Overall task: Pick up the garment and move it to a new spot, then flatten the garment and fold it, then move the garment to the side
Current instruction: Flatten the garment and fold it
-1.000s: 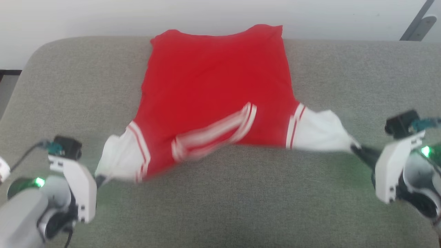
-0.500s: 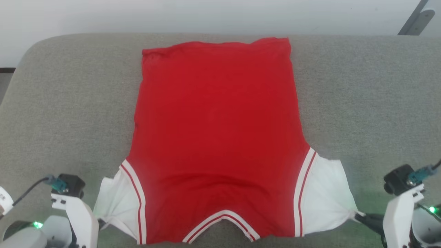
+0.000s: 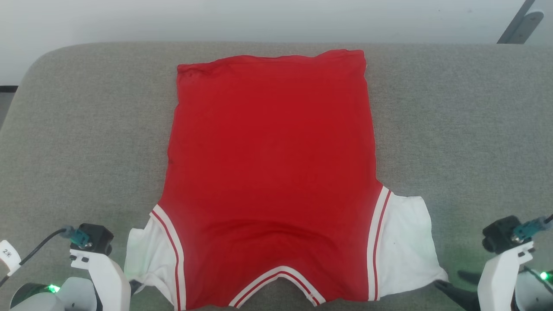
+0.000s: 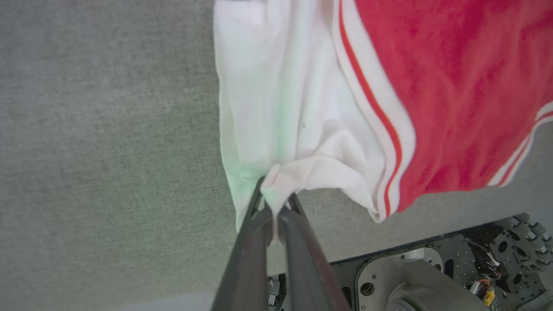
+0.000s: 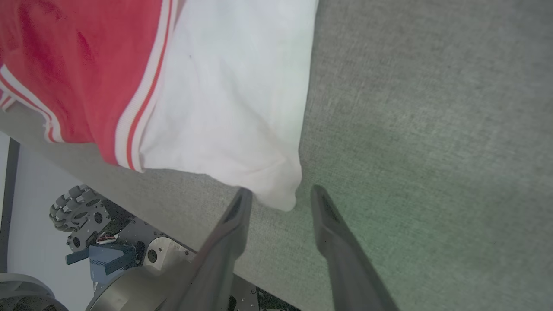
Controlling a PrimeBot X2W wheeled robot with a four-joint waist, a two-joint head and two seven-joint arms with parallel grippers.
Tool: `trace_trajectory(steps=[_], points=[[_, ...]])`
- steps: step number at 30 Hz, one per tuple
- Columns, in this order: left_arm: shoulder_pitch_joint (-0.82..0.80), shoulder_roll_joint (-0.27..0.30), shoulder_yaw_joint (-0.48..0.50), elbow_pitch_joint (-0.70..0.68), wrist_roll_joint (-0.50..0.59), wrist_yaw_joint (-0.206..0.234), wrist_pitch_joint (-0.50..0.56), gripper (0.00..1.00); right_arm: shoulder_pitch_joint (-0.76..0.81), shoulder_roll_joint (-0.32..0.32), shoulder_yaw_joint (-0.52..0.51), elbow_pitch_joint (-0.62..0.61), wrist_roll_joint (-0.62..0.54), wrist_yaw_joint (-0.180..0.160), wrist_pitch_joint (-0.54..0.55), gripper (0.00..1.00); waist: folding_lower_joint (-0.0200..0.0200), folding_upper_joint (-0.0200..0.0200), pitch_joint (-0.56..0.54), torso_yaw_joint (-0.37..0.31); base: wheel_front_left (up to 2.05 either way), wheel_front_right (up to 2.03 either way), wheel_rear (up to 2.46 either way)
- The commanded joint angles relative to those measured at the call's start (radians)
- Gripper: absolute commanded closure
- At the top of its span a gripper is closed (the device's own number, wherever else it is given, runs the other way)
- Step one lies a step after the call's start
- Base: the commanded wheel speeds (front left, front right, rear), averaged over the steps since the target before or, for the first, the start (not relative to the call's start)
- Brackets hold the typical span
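- Garment (image 3: 272, 172): red jersey shirt, short white sleeves, striped trim. It lies spread on the grey fabric-covered worktop (image 3: 453, 129), collar at the worktop's near edge, hem toward its far edge.
- Left hand (image 4: 274, 203): pressed together, pinching the bunched corner of the left sleeve (image 4: 276, 108) at the worktop's near edge.
- Right hand (image 5: 281, 192): spread; the right sleeve (image 5: 233, 95) corner lies loose between its fingers, ungripped.
- Progress, judged: relocation and flattening about done, though the left sleeve wants smoothing. Folding and moving aside not yet begun.

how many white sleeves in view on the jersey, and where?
2: left sleeve at the garment's near-left corner, pinched in the left gripper; right sleeve at its near-right corner, loose by the open right gripper.
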Motion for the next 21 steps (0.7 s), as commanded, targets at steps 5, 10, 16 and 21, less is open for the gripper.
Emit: trace_trajectory(steps=[5, 10, 16, 21], points=[[0.009, -0.002, 0.003, -0.016, 0.004, 0.01, -0.007, 1.0, -0.022, 0.031, -0.046, -0.051, -0.036, 0.0, 0.016, 0.0, 0.0, 0.0, 0.004, 0.001, 0.0, 0.0, 0.0], [-0.009, -0.013, 0.002, -0.03, 0.012, 0.01, -0.009, 1.0, -0.096, 0.06, -0.103, -0.094, -0.085, 0.0, -0.005, 0.0, 0.0, 0.0, 0.015, 0.011, 0.0, 0.0, 0.0], [-0.059, -0.04, -0.002, -0.044, 0.037, 0.002, 0.003, 1.0, -0.33, 0.132, -0.146, -0.034, -0.194, 0.0, -0.097, 0.0, 0.0, 0.0, 0.055, 0.046, 0.0, 0.0, 0.0], [-0.107, -0.079, -0.01, -0.045, 0.059, -0.013, 0.006, 1.0, -0.528, 0.152, -0.126, 0.092, -0.245, 0.0, -0.16, 0.0, 0.0, 0.0, 0.1, 0.091, 0.0, 0.0, 0.0]])
